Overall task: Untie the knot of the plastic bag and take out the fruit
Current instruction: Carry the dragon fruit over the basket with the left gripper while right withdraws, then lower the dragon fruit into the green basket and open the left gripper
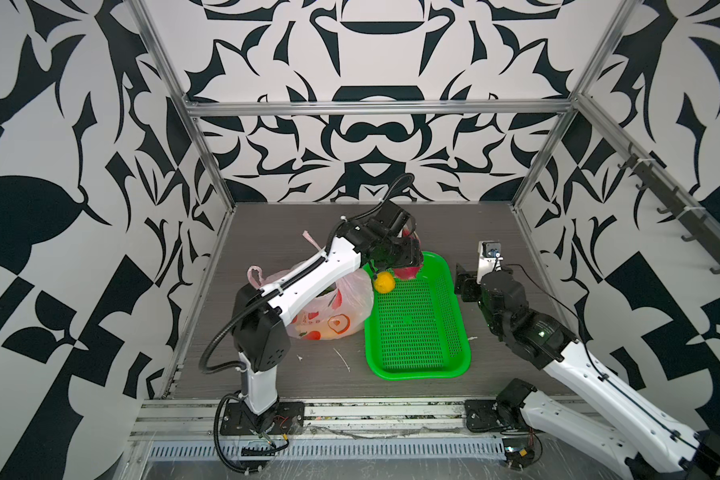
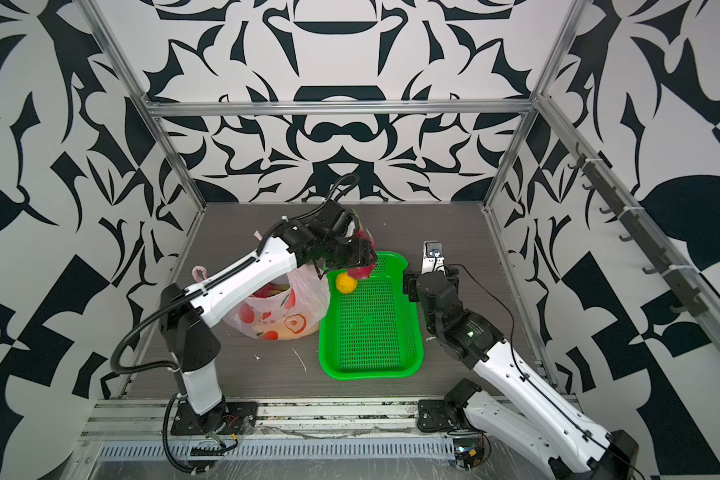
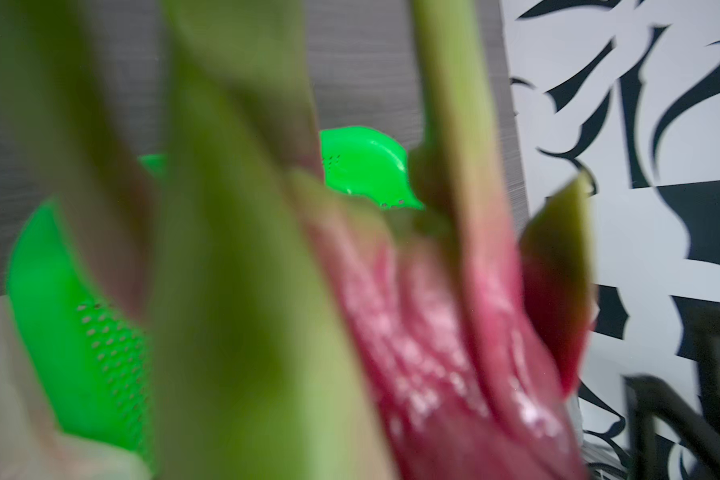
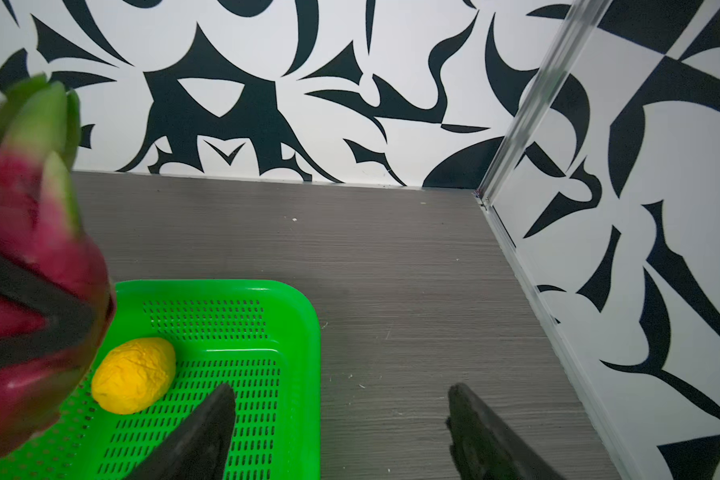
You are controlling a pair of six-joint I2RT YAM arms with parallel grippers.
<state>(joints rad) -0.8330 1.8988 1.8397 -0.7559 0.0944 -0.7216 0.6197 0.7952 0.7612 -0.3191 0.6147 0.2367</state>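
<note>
The pale-pink plastic bag (image 1: 333, 311) (image 2: 283, 311) lies left of the green basket, half under my left arm. Its knot is hidden; one handle loop (image 1: 255, 274) sticks up. My left gripper (image 1: 408, 266) (image 2: 362, 259) is shut on a magenta dragon fruit (image 1: 406, 272) (image 3: 454, 353) (image 4: 26, 232), held above the basket's far left corner. A small round yellow fruit (image 1: 384, 282) (image 2: 345, 283) (image 4: 134, 375) lies in the basket below it. My right gripper (image 1: 466, 276) (image 4: 339, 392) stands open and empty beside the basket's far right edge.
The green perforated basket (image 1: 416, 372) (image 2: 371, 374) (image 3: 362, 166) (image 4: 312, 374) sits mid-table, holding only the yellow fruit. Patterned walls and metal frame posts close in the back and both sides. Bare grey table lies behind the basket and to its right.
</note>
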